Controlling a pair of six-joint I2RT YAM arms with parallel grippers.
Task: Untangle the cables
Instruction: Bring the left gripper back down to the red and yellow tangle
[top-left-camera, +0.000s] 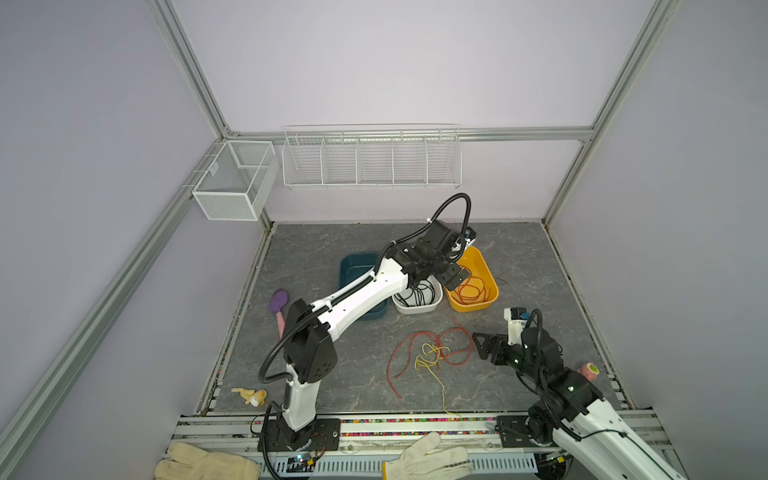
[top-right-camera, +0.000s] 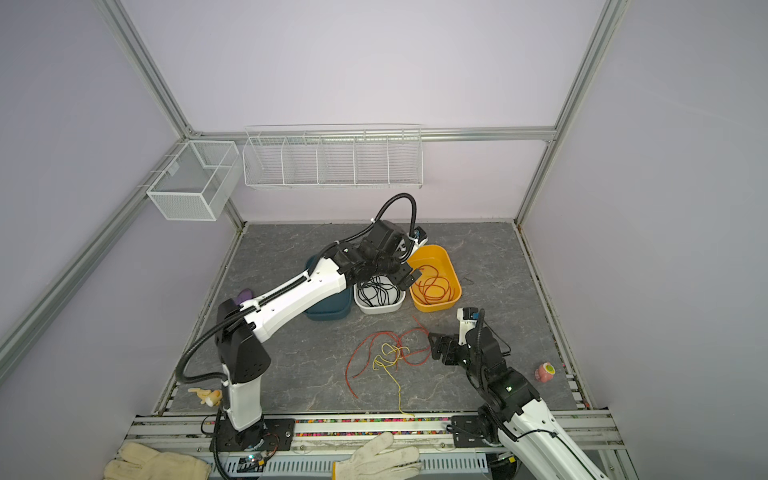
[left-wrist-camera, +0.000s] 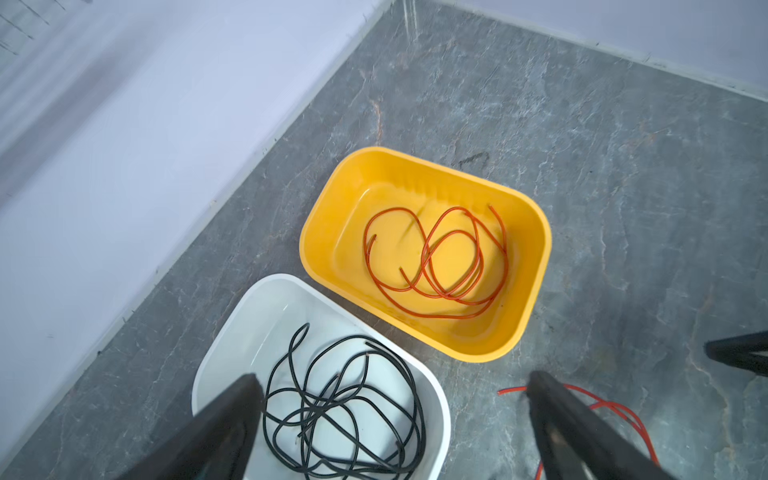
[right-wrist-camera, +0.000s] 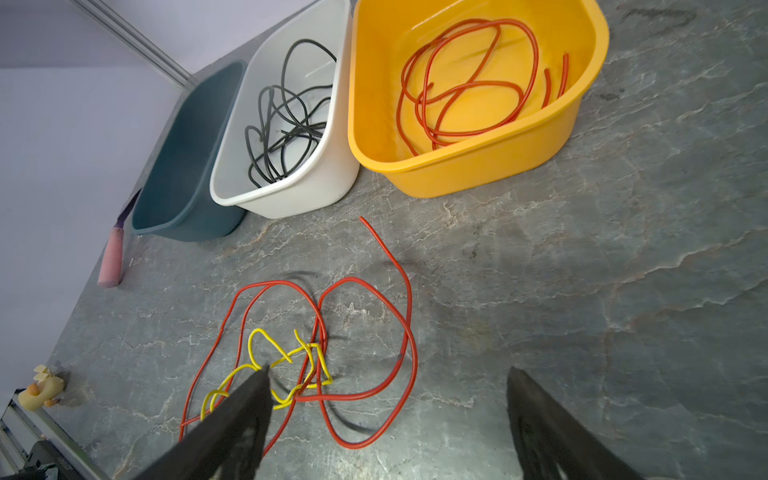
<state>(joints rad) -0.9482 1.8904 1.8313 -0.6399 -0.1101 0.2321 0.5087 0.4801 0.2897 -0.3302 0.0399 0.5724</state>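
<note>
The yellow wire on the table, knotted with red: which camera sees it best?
The right wrist view: the yellow wire lies at the lower left, its loops crossing the red cable clearly, though the right gripper's finger hides part. Both top views show the wire whole but tiny. The left wrist view misses it.

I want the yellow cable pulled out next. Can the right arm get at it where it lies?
Probably yes. The right gripper hovers beside the tangle with its jaws open, and nothing stands between it and the yellow cable. The red cable loops through it, though, so grabbing yellow alone may be tricky.
</note>
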